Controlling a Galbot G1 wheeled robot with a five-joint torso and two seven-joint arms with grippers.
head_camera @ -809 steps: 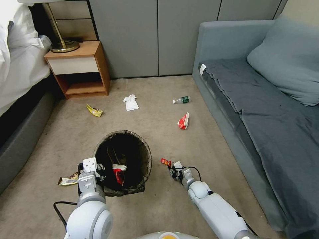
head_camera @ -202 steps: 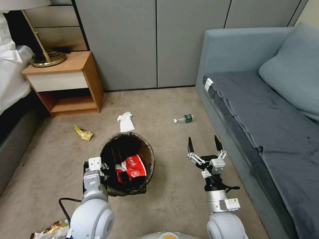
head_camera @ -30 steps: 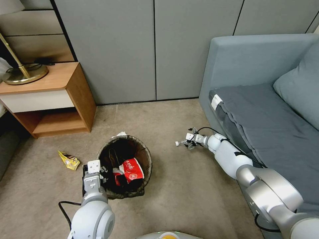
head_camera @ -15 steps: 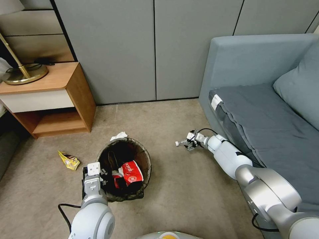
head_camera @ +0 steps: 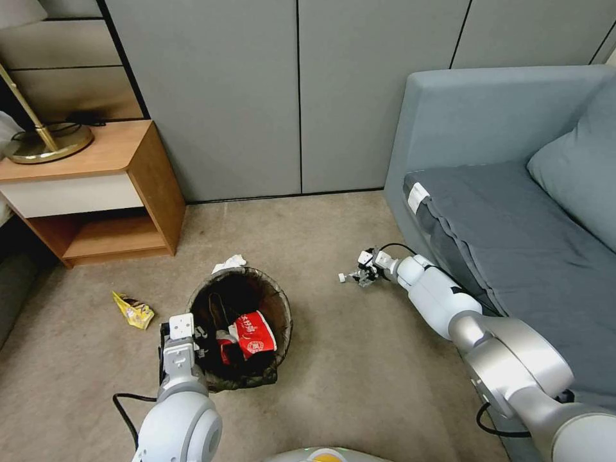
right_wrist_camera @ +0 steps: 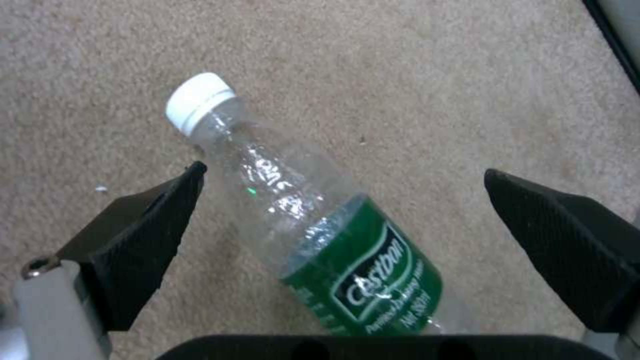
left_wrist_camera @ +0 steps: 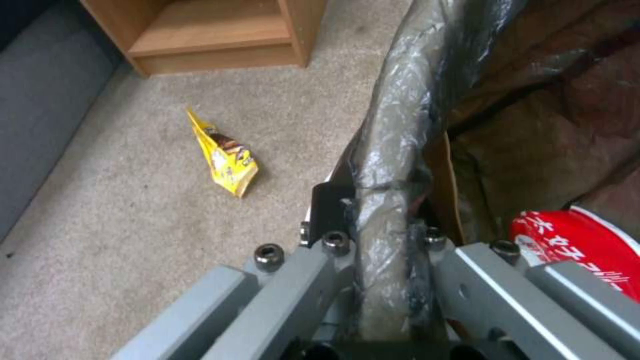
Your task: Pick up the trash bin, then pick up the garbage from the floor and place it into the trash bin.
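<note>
Between the Right Pincer's Fingers: the Bottle

Head view: right pincer [head_camera: 364, 274] low at the floor by the sofa, bottle [head_camera: 350, 277] at its tip; left pincer [head_camera: 192, 333] clamped on the trash bin [head_camera: 239, 324] rim.
Right wrist view: fingers [right_wrist_camera: 140, 235] spread wide apart; bottle lies between them, long axis slanted across the gap.

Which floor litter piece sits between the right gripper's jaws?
The clear plastic bottle with green label, lying on its side between the open right gripper jaws. The yellow snack wrapper and white tissue lie by the bin.
</note>
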